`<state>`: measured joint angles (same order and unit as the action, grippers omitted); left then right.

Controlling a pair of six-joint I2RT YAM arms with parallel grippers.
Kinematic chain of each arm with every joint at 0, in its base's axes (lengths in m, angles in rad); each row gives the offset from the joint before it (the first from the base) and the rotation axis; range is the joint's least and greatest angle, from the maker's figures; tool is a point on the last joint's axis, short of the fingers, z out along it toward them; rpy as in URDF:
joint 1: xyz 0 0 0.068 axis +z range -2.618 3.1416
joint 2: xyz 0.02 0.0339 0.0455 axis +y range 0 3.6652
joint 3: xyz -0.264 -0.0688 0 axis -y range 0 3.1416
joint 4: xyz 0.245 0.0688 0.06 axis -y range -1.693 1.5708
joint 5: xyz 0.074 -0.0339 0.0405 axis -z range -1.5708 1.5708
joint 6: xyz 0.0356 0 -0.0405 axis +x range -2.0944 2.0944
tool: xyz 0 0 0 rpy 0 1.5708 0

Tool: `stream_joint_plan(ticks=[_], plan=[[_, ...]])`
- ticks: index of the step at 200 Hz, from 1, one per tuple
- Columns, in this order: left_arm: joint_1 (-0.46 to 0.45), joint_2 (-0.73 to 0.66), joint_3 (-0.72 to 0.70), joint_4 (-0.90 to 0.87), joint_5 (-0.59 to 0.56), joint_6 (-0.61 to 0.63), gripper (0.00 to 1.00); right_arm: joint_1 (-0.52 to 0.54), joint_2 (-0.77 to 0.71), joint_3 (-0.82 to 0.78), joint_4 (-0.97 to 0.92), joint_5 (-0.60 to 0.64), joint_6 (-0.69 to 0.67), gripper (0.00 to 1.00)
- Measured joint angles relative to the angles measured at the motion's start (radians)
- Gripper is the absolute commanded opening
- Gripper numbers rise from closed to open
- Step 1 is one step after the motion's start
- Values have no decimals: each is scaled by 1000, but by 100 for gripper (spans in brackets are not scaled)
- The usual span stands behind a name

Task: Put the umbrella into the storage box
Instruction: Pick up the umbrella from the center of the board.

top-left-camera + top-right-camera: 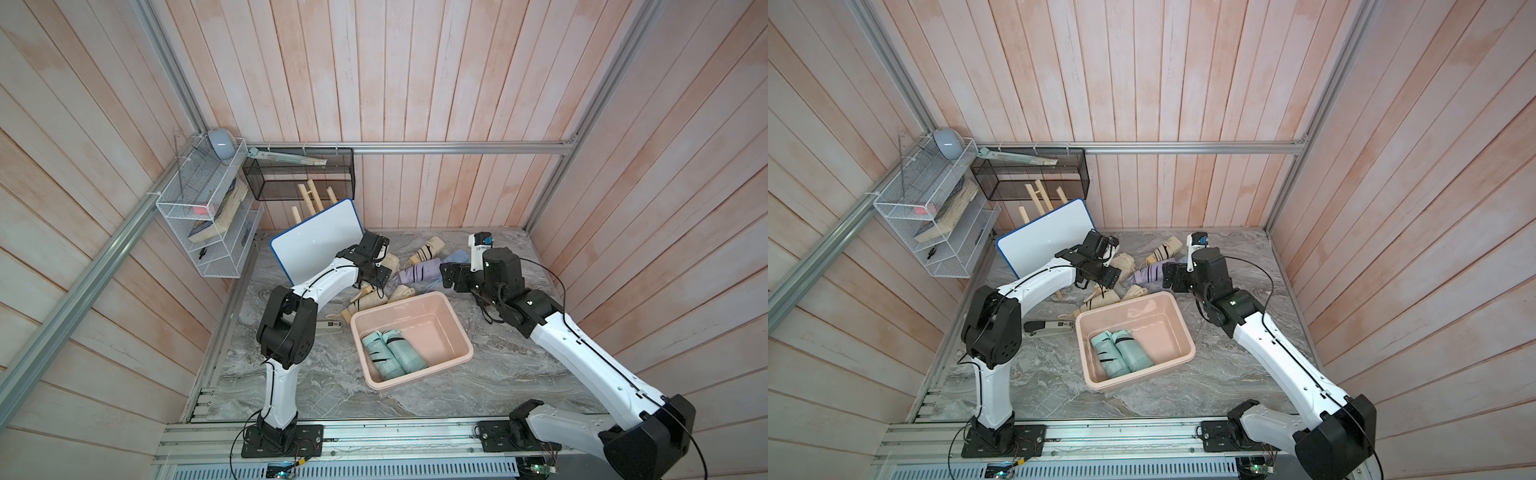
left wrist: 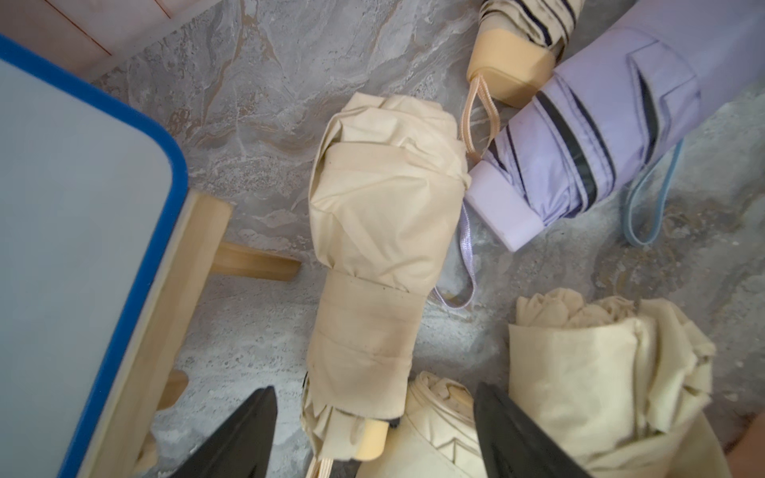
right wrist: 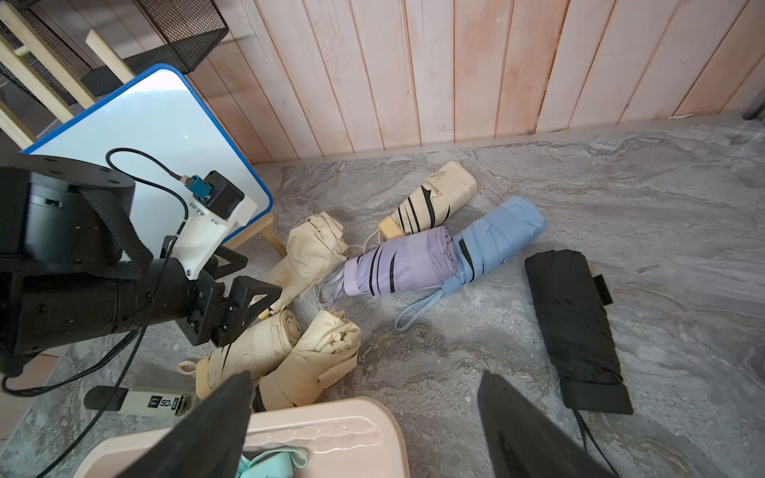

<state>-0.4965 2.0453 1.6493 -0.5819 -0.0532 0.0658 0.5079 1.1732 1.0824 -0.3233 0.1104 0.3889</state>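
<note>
Storage box (image 1: pixel 432 332) of pale pink rectangular plastic holds two mint-green folded umbrellas (image 1: pixel 392 353).
Cream folded umbrella (image 2: pixel 372 248) lies at its 11 o'clock beneath left gripper (image 2: pixel 372 397), jaws spread, empty; right gripper (image 3: pixel 364 376) likewise at 1 o'clock; grey marble tabletop (image 1: pixel 519 374) bare from 3 to 6 o'clock.

Ahead of the left jaws, the cream umbrella (image 2: pixel 372 248) is crumpled matt cloth; the storage box (image 1: pixel 436 332) glossy smooth plastic; the tabletop (image 1: pixel 519 374) veined, stone-like; the wall planks (image 1: pixel 415 83) matt wood.
</note>
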Motion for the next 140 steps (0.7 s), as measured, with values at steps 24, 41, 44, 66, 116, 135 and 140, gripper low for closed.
stream_joint_plan(ticks=[24,41,44,66,116,135,140], plan=[[0,40,19,12,-6,3,81,-3,0,16,-27,14,-2,91],[0,66,28,14,-9,6,81,-4,0,30,-42,31,-1,91],[0,71,30,14,-9,6,81,-4,0,32,-45,33,-1,91],[0,94,34,14,-12,7,81,-5,0,39,-53,52,-1,91],[-2,142,53,14,-51,31,78,-6,-5,39,-90,63,3,91],[-2,155,59,14,-68,46,77,-6,-18,39,-99,66,3,91],[-2,159,62,13,-72,50,76,-6,-22,39,-99,68,4,91]])
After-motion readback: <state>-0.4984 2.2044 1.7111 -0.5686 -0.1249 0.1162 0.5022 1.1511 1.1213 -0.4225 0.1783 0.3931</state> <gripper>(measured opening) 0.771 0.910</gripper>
